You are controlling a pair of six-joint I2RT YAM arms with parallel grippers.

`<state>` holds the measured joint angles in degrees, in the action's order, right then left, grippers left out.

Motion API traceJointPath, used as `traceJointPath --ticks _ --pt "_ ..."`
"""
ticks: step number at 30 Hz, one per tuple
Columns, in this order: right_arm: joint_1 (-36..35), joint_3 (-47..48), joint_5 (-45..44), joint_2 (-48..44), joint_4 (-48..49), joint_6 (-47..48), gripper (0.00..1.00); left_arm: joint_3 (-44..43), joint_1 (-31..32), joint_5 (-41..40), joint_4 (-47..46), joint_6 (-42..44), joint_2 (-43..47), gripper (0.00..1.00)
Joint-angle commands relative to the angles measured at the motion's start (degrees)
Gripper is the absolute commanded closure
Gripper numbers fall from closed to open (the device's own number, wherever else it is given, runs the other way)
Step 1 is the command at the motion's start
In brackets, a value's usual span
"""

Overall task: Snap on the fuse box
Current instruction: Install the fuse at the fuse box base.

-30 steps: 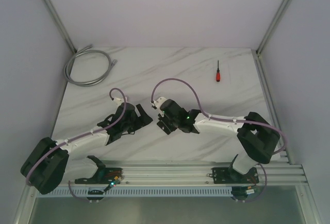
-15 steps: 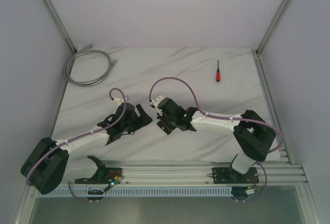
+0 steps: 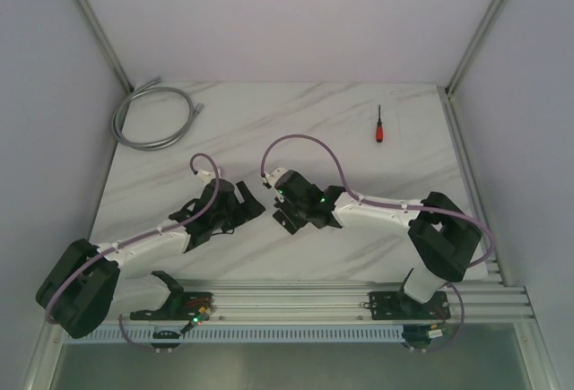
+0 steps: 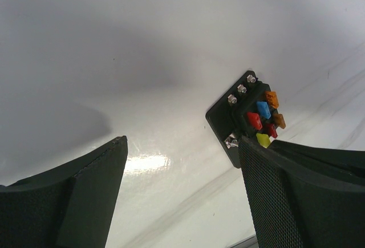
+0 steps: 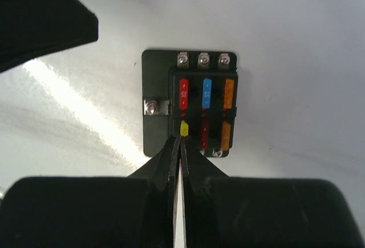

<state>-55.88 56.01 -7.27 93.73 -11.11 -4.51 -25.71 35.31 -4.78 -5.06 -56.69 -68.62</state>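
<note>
The fuse box (image 5: 155,82) is a black plate lying flat on the white table, with red, blue and orange fuses in its slots. A yellow fuse (image 5: 183,126) sits in the near-left slot. My right gripper (image 5: 181,138) is shut, its tips meeting at the near end of that yellow fuse. Whether they pinch it I cannot tell. In the left wrist view the fuse box (image 4: 223,117) lies just beyond the right finger (image 4: 285,196). My left gripper (image 4: 182,142) is open over bare table. In the top view both grippers, left (image 3: 248,198) and right (image 3: 276,206), meet mid-table and hide the box.
A red-handled screwdriver (image 3: 379,125) lies at the back right. A coiled grey cable (image 3: 152,117) rests at the back left corner. An aluminium rail (image 3: 296,305) runs along the near edge. Walls close in the table on three sides.
The right gripper has stayed in place, and its jaws have closed the last bit. The left arm has not moved.
</note>
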Motion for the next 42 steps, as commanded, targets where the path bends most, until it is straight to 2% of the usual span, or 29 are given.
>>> traceJointPath --ticks 1,6,13,24,42 --pt "-0.3 2.4 3.1 -1.6 -6.4 -0.9 0.92 0.6 -0.2 -0.6 0.9 0.7 0.4 0.13" --pt "-0.2 5.7 1.8 -3.0 -8.2 -0.8 0.88 0.7 -0.2 -0.5 0.9 0.7 0.8 0.13" --pt "0.3 8.8 0.3 0.5 -13.2 -1.4 0.88 1.4 -0.8 -1.0 1.3 0.7 1.7 0.13" --pt "1.7 12.1 2.2 4.4 -15.0 -1.6 0.86 3.6 -4.1 -0.9 2.7 1.0 6.1 0.12" --pt "2.1 14.2 3.7 8.2 -16.7 -1.7 0.87 3.8 -4.4 -0.8 2.8 1.1 6.1 0.05"
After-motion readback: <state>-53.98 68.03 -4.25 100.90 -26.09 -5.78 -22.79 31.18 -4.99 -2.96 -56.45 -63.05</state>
